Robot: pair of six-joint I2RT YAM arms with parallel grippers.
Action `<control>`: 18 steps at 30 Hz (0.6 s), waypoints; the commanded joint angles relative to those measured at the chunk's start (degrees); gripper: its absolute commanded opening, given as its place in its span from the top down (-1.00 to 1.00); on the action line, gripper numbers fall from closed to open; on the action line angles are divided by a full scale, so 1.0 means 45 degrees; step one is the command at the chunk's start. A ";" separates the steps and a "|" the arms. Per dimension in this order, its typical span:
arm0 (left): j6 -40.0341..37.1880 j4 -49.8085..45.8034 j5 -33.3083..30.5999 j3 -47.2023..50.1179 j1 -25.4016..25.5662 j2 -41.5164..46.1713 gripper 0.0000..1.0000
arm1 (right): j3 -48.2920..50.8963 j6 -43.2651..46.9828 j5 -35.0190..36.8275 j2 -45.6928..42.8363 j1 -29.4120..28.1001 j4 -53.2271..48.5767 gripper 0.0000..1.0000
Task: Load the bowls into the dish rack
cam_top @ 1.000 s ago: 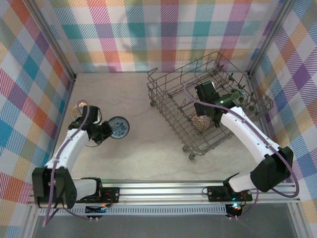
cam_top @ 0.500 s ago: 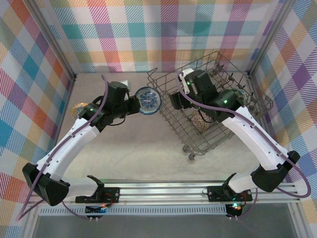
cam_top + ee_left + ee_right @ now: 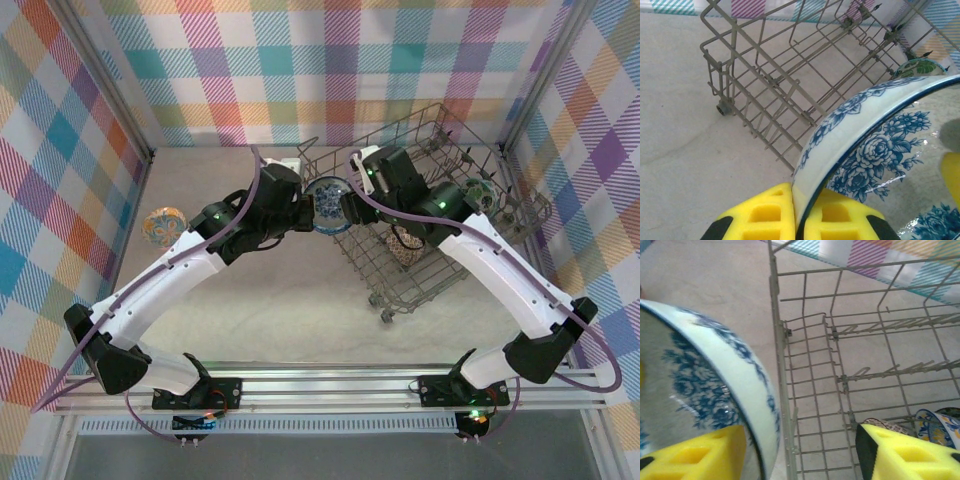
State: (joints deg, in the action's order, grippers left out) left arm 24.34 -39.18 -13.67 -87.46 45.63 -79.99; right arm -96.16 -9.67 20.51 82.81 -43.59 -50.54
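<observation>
The pale table (image 3: 250,290) is carrying everything, with checked walls standing around it. The grey wire dish rack (image 3: 375,265) is sitting at the right rear of the table, turned at an angle to the walls. In the left wrist view its near corner (image 3: 790,70) is resting on the table. In the right wrist view its upright rim (image 3: 840,340) is standing just beside the held bowl.

The left arm (image 3: 170,280) is reaching from the near left up toward the rack's left side. The right arm (image 3: 500,270) is bending over the rack toward the same spot.

A blue-flowered bowl (image 3: 328,200) is hanging in the air between the two grippers, just outside the rack's left wall. A beige lattice bowl (image 3: 404,245) is sitting inside the rack near its middle. A green-leaf bowl (image 3: 478,193) is standing on edge further to the right in the rack. An orange and teal bowl (image 3: 163,226) is lying on the table near the left wall, well apart from the rack.

The left gripper (image 3: 800,210) is pinching the blue-flowered bowl's rim (image 3: 875,145) between its yellow pads. The right gripper (image 3: 800,455) is straddling the opposite rim (image 3: 715,370) with its fingers spread. One pad is lying inside the bowl, and the other is standing clear of the outer wall.
</observation>
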 commanded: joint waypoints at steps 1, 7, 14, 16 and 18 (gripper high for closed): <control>-0.0174 0.0366 -0.0657 -0.0545 0.0258 0.0099 0.99 | 0.0266 -0.0566 0.1040 0.0134 -0.0078 0.0332 -0.09; -0.0174 0.0113 -0.0999 -0.0680 0.0527 -0.0084 0.99 | 0.0745 -0.0998 0.1595 -0.0146 -0.0079 0.0725 0.29; -0.0262 0.0360 -0.0820 -0.0730 0.0847 -0.0312 0.75 | 0.1141 -0.1178 0.1765 -0.0279 -0.0078 0.0947 0.86; -0.0308 0.0406 -0.0664 -0.0701 0.0880 -0.0350 0.47 | 0.1193 -0.1223 0.1904 -0.0238 -0.0078 0.0990 0.94; -0.0303 0.0428 -0.0586 -0.0654 0.0911 -0.0361 0.23 | 0.1193 -0.1302 0.2169 -0.0218 -0.0078 0.1012 1.00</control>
State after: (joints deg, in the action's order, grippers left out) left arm 24.01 -38.70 -16.88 -88.14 48.64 -82.65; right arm -91.07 -14.61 26.26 82.67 -44.40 -47.37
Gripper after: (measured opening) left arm 0.354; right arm 0.087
